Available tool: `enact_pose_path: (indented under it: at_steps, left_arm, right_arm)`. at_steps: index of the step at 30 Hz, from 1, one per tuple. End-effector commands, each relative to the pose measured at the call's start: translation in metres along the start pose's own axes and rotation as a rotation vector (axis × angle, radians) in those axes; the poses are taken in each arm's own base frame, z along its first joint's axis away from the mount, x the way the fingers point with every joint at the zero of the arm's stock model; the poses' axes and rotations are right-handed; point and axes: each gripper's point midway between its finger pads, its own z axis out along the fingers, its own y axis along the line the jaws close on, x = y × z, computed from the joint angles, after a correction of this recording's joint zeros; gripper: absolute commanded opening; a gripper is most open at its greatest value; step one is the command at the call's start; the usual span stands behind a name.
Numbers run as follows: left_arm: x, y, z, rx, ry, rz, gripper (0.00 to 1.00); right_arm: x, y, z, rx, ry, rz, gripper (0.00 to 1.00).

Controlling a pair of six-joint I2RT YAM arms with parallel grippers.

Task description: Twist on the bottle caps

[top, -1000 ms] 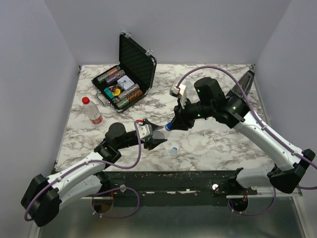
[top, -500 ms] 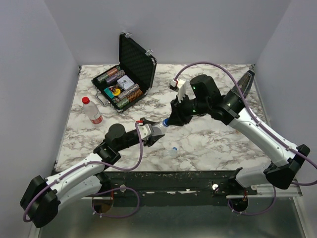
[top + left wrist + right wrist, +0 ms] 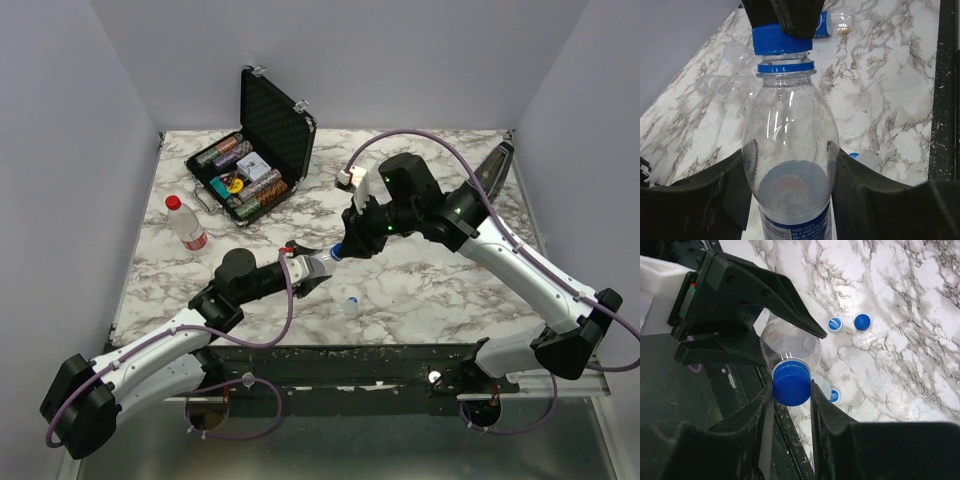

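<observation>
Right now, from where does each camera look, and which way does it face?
Top external: above, behind the arms, facing down on the table; both arms, left gripper, right gripper show.
Left wrist: on the left arm, facing along its fingers at the gripped bottle.
Right wrist: on the right arm, facing out between its fingers at the cap.
Wrist views share bottle and cap.

A white marble-patterned table [image 3: 450,290] with grey veins is closed in by plain pale grey walls [image 3: 400,60] at the back and both sides. A dark metal rail [image 3: 350,358] runs along its near edge
</observation>
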Motion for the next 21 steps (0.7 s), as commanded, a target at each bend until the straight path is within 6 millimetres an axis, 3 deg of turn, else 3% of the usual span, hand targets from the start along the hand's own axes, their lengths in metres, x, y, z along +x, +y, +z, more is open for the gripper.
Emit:
enact_pose_path:
  at_steps: [1,7,16,21]
  left_arm:
    - [-0.075,-0.008,0.001,0.089,-0.249,0.061,0.00]
    - [-0.089,-0.015,-0.003,0.126,-0.325,0.008,0.00]
    - [-0.094,-0.026,-0.005,0.195,-0.349,-0.011,0.00]
    - [-0.096,-0.019,-0.004,0.156,-0.359,-0.033,0.00]
  right_arm:
    - [0.012,0.020,0.000,-0.108,0.026,-0.097,0.21]
    - [0.018,0.029,-0.004,-0.168,0.027,-0.154,0.21]
    - [0.028,0.035,-0.007,-0.221,0.061,-0.205,0.22]
    - [0.032,0.036,-0.009,-0.234,0.073,-0.224,0.22]
